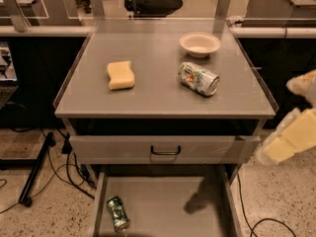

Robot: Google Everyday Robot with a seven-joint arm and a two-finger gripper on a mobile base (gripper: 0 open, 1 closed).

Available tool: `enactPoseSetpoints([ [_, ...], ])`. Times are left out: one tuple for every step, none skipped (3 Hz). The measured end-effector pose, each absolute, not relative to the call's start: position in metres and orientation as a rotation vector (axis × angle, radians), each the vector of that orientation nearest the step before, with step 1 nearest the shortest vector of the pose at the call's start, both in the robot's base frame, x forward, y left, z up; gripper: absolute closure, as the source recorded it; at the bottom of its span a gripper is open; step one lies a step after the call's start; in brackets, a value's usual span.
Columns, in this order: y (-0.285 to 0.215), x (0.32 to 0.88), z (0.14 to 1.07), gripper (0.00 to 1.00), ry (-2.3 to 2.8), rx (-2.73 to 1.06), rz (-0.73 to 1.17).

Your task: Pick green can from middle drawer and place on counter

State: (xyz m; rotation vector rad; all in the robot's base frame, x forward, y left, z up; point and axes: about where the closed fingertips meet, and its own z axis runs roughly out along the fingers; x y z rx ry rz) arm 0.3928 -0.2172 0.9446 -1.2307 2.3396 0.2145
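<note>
The green can (pixel 118 213) lies on its side at the front left of the open middle drawer (pixel 168 201), on its flat grey floor. The counter (pixel 153 90) is the grey tabletop above it. My gripper (pixel 284 144) is a pale shape at the right edge of the camera view, beside the cabinet at about the height of the upper drawer. It is well to the right of the green can and above it, and it touches nothing. Its shadow falls on the right part of the drawer floor.
On the counter lie a yellow sponge (pixel 120 75), a white bowl (pixel 199 43) and a paler white-and-silver can (pixel 198 78) on its side. A closed drawer front with a black bar handle (pixel 165 151) is above the open drawer. Cables and a stand foot (pixel 34 177) lie on the floor at the left.
</note>
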Motion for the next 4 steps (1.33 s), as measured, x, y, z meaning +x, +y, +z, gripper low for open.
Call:
enactPoseSetpoints([
  [-0.175, 0.374, 0.915, 0.0, 2.308, -1.044, 0.375],
  [-0.125, 0.356, 0.858, 0.0, 2.313, -0.875, 0.572],
  [-0.091, 0.353, 0.823, 0.0, 2.33, -0.878, 0.655],
  [-0.091, 0.353, 0.823, 0.0, 2.33, -0.878, 0.655],
])
